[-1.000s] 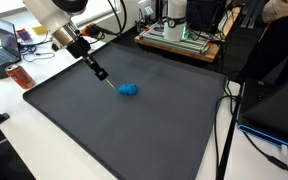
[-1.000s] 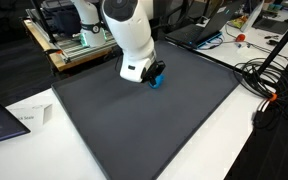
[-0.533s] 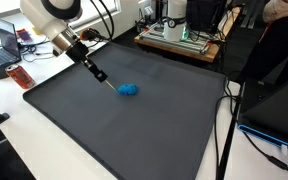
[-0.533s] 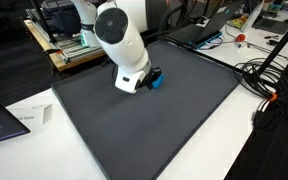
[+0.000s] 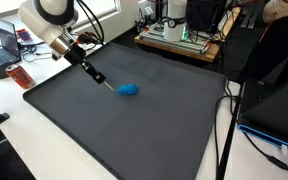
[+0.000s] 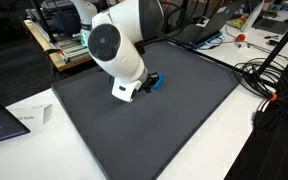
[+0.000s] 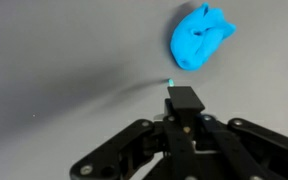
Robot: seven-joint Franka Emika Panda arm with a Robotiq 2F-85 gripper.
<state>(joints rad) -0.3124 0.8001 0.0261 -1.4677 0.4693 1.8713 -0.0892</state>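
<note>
Blue lump (image 7: pixel 201 37) lies just beyond the closed hand (image 7: pixel 184 97).

Bright, even room light; the dark mat (image 5: pixel 134 130) looks matte in both exterior views. Wrist view soft: gripper (image 7: pixel 184 97) at 6 o'clock blurred, faint shadow toward 8 o'clock.

Part of the blue lump (image 6: pixel 157 82) behind the arm (image 6: pixel 119 45) in exterior view 2

The lump (image 5: pixel 129 89) lies on the mat (image 5: pixel 134 130), seemingly just beside the jaws.
</note>
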